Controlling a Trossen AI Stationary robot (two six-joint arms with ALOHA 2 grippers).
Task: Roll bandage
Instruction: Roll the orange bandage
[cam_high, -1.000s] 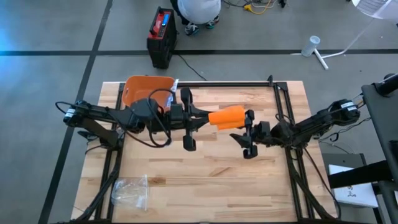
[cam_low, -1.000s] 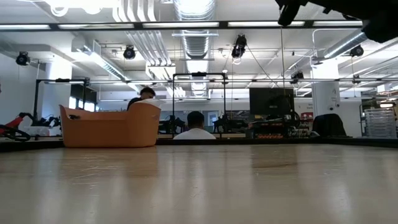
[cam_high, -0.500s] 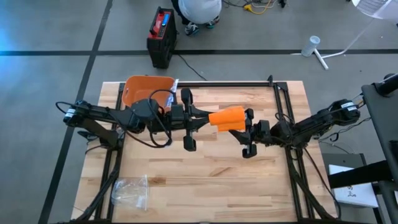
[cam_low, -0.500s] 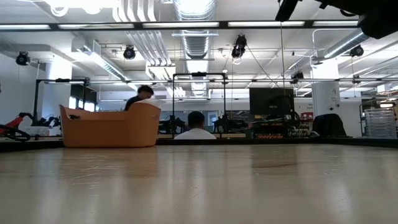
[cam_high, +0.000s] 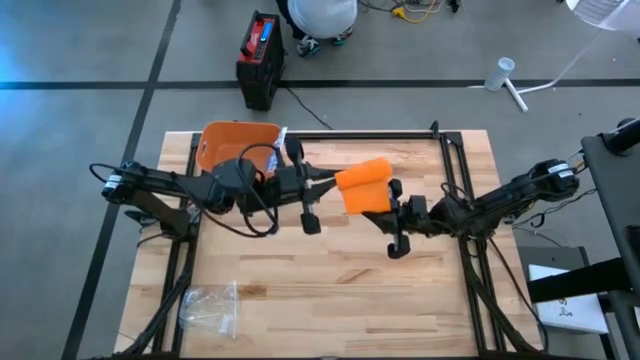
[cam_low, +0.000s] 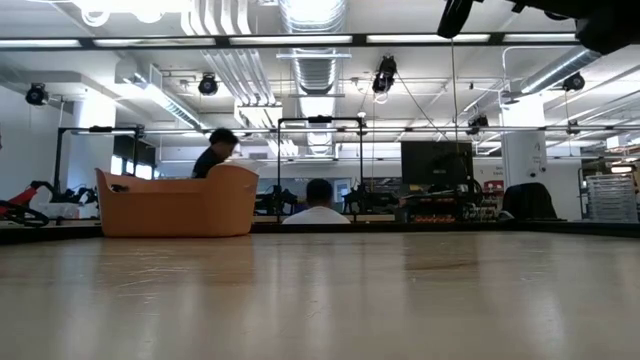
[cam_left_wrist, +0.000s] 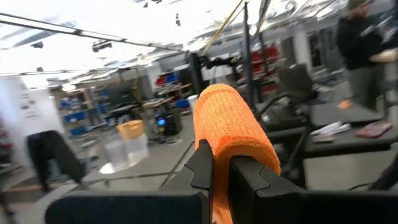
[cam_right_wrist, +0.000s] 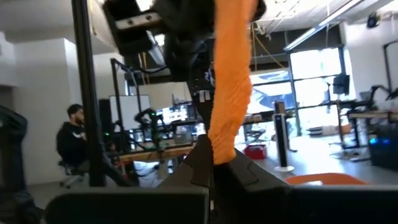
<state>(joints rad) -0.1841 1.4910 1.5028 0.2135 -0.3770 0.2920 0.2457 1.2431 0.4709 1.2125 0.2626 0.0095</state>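
Note:
The orange bandage (cam_high: 363, 186) hangs in the air above the middle of the table, held between my two grippers. My left gripper (cam_high: 330, 184) reaches in from the table's left and is shut on the bandage's left end. In the left wrist view the bandage (cam_left_wrist: 231, 127) curves up and over the fingers as a thick ribbed band. My right gripper (cam_high: 386, 202) reaches in from the right and is shut on the bandage's right end. The low view shows neither the bandage nor any fingers. My left gripper pinches the bandage's left end (cam_left_wrist: 221, 163) between its two fingers, coming level from the table's left. The band bends over past the fingertips and is lifted clear of the table. My right gripper pinches the bandage's right end (cam_right_wrist: 219, 149) between its two fingers, coming level from the table's right. From the fingers the band stretches away toward the left gripper, clear of the table.
An orange basket (cam_high: 236, 141) stands at the table's far left, just behind the left arm. A clear plastic bag (cam_high: 210, 308) lies at the near left. A black rail (cam_high: 370, 134) runs along the far edge. People sit in the room beyond.
My right gripper has moved a little toward the table's left and shut on the bandage's right end. My left gripper has turned about its own axis, and the bandage has turned with it, its far side now standing higher.

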